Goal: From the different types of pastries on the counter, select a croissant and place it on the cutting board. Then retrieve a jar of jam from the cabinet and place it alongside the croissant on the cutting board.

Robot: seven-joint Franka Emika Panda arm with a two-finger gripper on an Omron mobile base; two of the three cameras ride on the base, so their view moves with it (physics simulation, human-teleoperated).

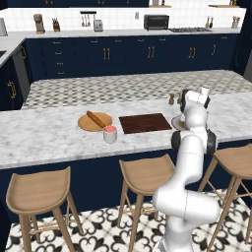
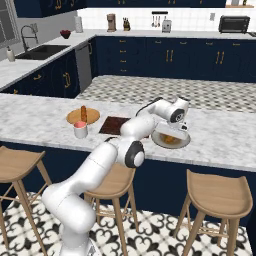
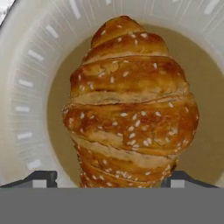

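Now one croissant [image 3: 129,109], one bowl [image 3: 26,87], one claw [image 3: 109,178] open astride it, unheld.

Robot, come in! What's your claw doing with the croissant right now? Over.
Gripper open, fingertips either side of the croissant, no grip seen. Croissant lying in the pale ribbed plate. Cutting board bare, nothing blocking.
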